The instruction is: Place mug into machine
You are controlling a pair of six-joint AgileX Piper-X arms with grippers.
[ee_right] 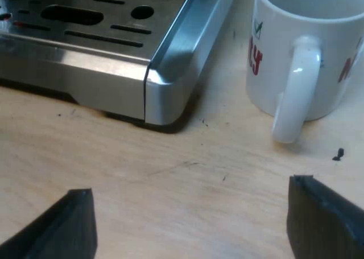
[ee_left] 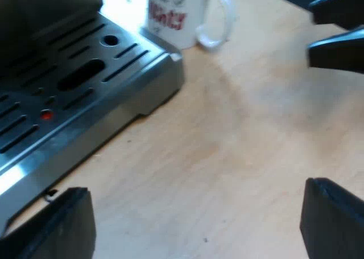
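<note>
Right wrist view: white mug [ee_right: 310,60], red lettering, upright beside drip tray [ee_right: 108,40]; right claw [ee_right: 190,222], left claw [ee_left: 193,225] spread, empty.

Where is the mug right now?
In the right wrist view the mug stands upright on the table, just beside the corner of the machine's tray, its handle turned toward the open right gripper.

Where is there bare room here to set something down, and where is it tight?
The wooden table lies bare between the open left gripper and the machine's drip tray; the tray holds nothing either. Tight: the mug stands close beside the tray's corner, with the right gripper facing it.
</note>
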